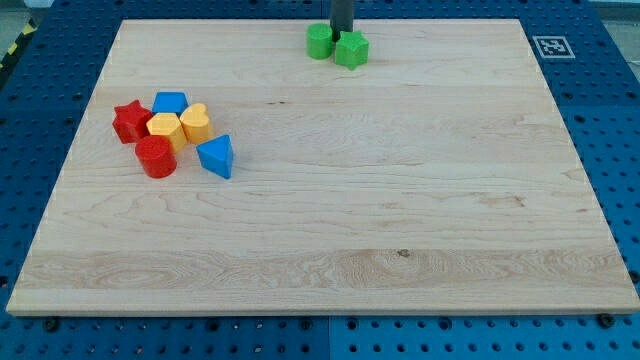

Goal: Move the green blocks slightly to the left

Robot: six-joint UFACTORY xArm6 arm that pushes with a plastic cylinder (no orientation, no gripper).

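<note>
You see my tip (341, 36) at the view's top, set between the two green blocks (337, 45), seemingly touching both at the counter's (400, 230) far edge. No jaws here, only a rod holding nothing. Red, yellow and blue blocks (172, 133) cluster well apart at the left.

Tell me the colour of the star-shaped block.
Red. The star-shaped block sits at the left of the cluster, clear in the camera view.

I see pale wooden counter (400, 230) | blue perforated metal base (30, 120) around it | even light, no shadows
</note>
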